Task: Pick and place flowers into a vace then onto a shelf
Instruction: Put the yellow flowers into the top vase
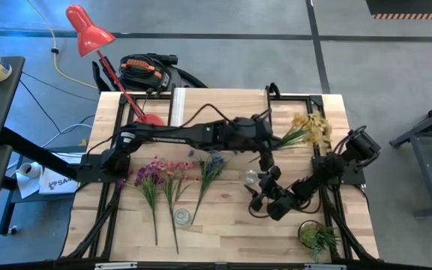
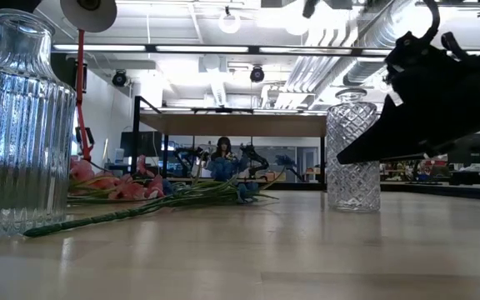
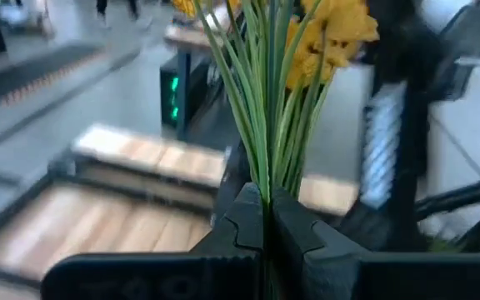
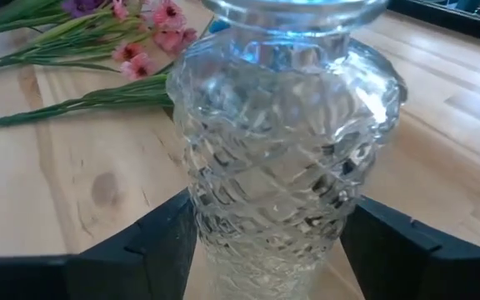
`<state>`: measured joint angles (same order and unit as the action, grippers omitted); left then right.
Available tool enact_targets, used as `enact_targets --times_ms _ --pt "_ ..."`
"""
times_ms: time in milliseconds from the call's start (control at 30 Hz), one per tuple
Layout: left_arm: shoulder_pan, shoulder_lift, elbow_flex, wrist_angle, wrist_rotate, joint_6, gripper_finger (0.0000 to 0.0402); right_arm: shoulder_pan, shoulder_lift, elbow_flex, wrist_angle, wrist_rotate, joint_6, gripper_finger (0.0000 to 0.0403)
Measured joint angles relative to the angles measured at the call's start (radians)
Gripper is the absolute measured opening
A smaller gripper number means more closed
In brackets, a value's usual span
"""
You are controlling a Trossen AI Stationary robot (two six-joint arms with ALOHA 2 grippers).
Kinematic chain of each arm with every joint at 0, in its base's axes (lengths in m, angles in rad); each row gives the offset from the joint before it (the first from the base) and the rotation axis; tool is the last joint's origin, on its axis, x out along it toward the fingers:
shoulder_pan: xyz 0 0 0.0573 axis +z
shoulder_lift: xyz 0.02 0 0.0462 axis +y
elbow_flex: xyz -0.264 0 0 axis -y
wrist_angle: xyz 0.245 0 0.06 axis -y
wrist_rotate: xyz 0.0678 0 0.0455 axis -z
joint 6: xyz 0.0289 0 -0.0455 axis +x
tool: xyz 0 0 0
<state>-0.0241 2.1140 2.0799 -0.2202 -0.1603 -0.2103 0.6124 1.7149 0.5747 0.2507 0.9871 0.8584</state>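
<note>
My left gripper is over the middle of the table, raised, and shut on the yellow flower sprig, whose blooms point toward the table's right edge. My right gripper is at a diamond-cut clear glass vase, which stands upright on the table right of centre. The purple, pink and blue sprigs lie flat on the tabletop left of centre. The shelf stands at the table's far edge. My left gripper pinches the yellow sprig's bunched green stems between its two shut fingers, near the stems' lower end. The fingers are about level and point toward the table's right edge, along the stems. The sprig is lifted clear, blooms beyond the fingertips. My right gripper has the clear vase's lower body between its two fingers, one on each side, coming in about level from the table's right near side. The vase stands upright with its base on the table.
A second, ribbed clear vase stands near the front edge, close to the low camera. A small green potted plant sits at the near right corner. A red desk lamp rises at the far left.
</note>
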Motion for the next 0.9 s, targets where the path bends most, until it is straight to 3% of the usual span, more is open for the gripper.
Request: enact_targets --times_ms 100,267,333,467,567,733,900 --pt "0.014 -0.003 -0.125 0.192 0.062 -0.051 0.0036 0.013 -0.001 0.000 -0.008 -0.006 0.036 0.0257" --pt "0.022 -0.088 -0.376 0.554 0.081 -0.124 0.0036 0.019 -0.002 0.002 -0.023 -0.036 0.077 0.0262" --pt "0.031 -0.150 -0.505 0.679 0.081 -0.151 0.0036 0.019 -0.002 0.002 -0.023 -0.052 0.083 0.0263" --pt "0.023 -0.241 -0.742 1.103 0.067 -0.210 0.0036 0.023 -0.006 0.002 -0.022 -0.064 0.080 0.0263" --pt "-0.013 -0.239 -0.887 1.322 0.040 -0.245 0.0036 0.023 -0.006 0.002 -0.020 -0.073 0.078 0.0263" --pt "-0.045 -0.221 -0.982 1.513 0.025 -0.195 0.0036 0.022 -0.006 0.002 -0.011 -0.103 0.081 0.0263" --pt "-0.058 -0.219 -0.974 1.463 0.107 -0.077 0.0036 0.008 -0.006 0.001 -0.010 -0.118 0.081 0.0264"
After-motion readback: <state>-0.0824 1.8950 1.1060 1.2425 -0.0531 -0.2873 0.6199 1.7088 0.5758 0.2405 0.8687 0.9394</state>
